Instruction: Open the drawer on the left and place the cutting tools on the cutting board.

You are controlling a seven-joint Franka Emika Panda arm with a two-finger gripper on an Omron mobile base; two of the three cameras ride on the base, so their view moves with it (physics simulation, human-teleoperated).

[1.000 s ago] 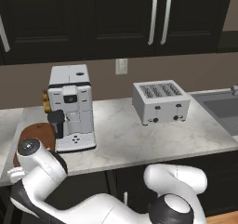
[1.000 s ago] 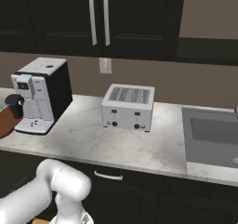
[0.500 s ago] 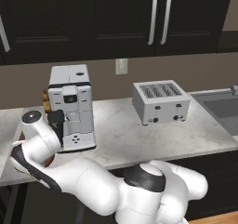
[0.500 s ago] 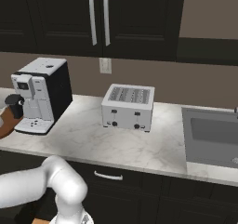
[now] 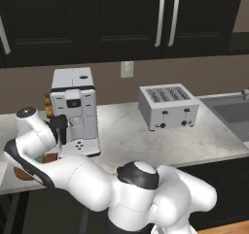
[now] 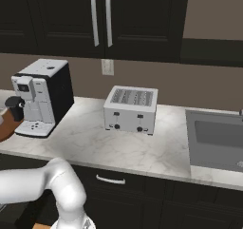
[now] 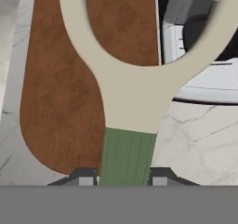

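From the left base view, the arm reached far to the left, its wrist hanging over the left end of the marble worktop (image 5: 131, 136), just beside the coffee machine (image 5: 74, 110). A sliver of the reddish-brown cutting board (image 5: 47, 158) showed under the arm, touching the machine's base. A toaster (image 5: 168, 107) stood well apart to the right, near the sink (image 5: 233, 112).

From the right base view, the white arm curved off the lower left edge. An edge of the cutting board (image 6: 4, 126) lay at the left border beside the coffee machine (image 6: 42, 96). A drawer (image 6: 113, 180) with a short silver handle sat shut below the toaster (image 6: 131, 109).

From the hand view, the jaws were closed on the peeler (image 7: 130, 102), its green handle pinched between the two dark fingertips (image 7: 82, 176). Its pale Y-shaped head stretched away over the cutting board (image 7: 51, 97), whether touching it I cannot tell.
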